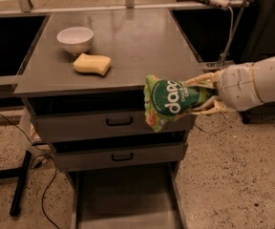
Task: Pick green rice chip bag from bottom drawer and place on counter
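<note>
The green rice chip bag [168,100] is glossy green with a dark round logo in white letters. My gripper [200,96] comes in from the right on a white arm and is shut on the bag's right side. It holds the bag in the air at the front right corner of the counter [128,42], about level with the counter's front rim and in front of the top drawer. The bottom drawer [125,202] is pulled out below, a flat grey tray with nothing showing in it.
A white bowl [75,39] and a yellow sponge [92,64] sit on the left of the counter. Two upper drawers with black handles [119,122] are slightly open. Cables and a black stand leg [20,182] lie on the floor at left.
</note>
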